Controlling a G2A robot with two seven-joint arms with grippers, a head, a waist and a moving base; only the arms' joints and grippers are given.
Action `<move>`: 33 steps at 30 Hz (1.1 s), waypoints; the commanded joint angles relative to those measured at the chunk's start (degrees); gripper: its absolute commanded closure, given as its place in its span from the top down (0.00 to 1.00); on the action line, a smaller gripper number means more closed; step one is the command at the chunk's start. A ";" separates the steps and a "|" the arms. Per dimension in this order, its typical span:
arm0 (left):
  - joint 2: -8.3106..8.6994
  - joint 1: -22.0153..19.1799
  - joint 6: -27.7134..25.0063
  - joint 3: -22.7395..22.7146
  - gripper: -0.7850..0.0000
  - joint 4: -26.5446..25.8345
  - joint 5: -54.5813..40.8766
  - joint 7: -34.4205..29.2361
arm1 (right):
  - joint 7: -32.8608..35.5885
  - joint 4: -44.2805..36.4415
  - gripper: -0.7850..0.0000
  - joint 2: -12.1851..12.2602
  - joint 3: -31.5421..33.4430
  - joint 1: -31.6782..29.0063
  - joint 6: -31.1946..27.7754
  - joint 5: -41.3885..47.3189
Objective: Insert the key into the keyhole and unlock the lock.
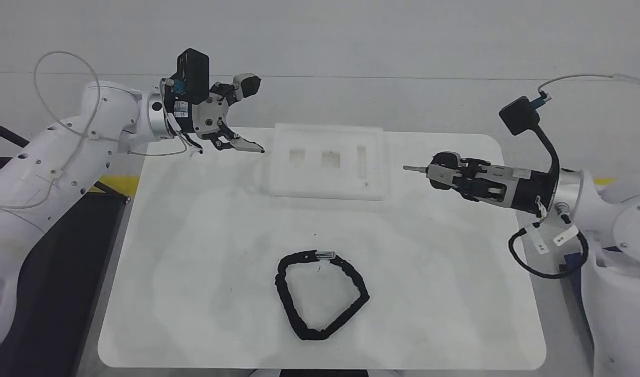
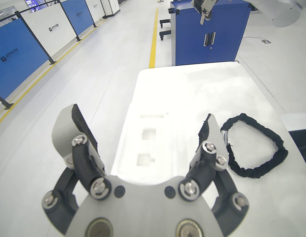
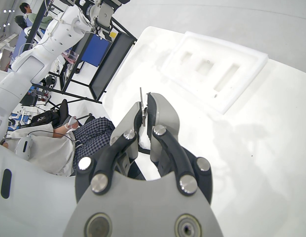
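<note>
A black fabric-covered chain lock (image 1: 322,295) lies in a loop on the white table (image 1: 200,297), its silver lock body (image 1: 324,256) at the far side of the loop. My right gripper (image 1: 432,169) hangs above the table's right part, shut on a small silver key (image 3: 142,104) whose blade (image 1: 413,166) sticks out past the fingertips. My left gripper (image 1: 245,115) is open and holds nothing, raised over the table's far left corner. From the left wrist the chain lock (image 2: 256,146) shows beside my open left gripper (image 2: 143,124), and the right gripper's key (image 2: 203,18) is far off.
A white foam tray (image 1: 325,162) with three recessed pockets sits at the back middle of the table, between the two grippers. A blue cabinet (image 2: 209,33) stands beyond the table's right end. A seated person (image 3: 69,134) is off the table's edge.
</note>
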 commanded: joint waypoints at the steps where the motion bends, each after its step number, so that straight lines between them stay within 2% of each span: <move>1: 0.00 0.00 0.00 0.00 1.00 0.00 0.00 0.00 | 0.00 0.00 0.00 0.00 0.00 0.00 0.00 0.00; 13: 0.00 0.00 0.00 0.00 1.00 0.00 0.00 0.00 | 0.00 0.00 0.00 0.00 0.00 0.00 0.00 0.00; 20: 0.68 5.37 3.16 -1.60 1.00 -4.91 -2.35 -5.71 | 0.00 0.00 0.00 0.00 0.00 0.00 0.00 0.00; 28: 2.85 13.46 6.40 -3.14 1.00 -16.49 -1.04 -9.49 | 0.00 0.00 0.00 0.00 0.00 0.00 0.00 0.00; 33: 3.19 18.88 8.09 -2.83 1.00 -21.16 -0.82 -13.60 | 0.00 0.00 0.00 0.00 0.00 0.00 0.00 0.00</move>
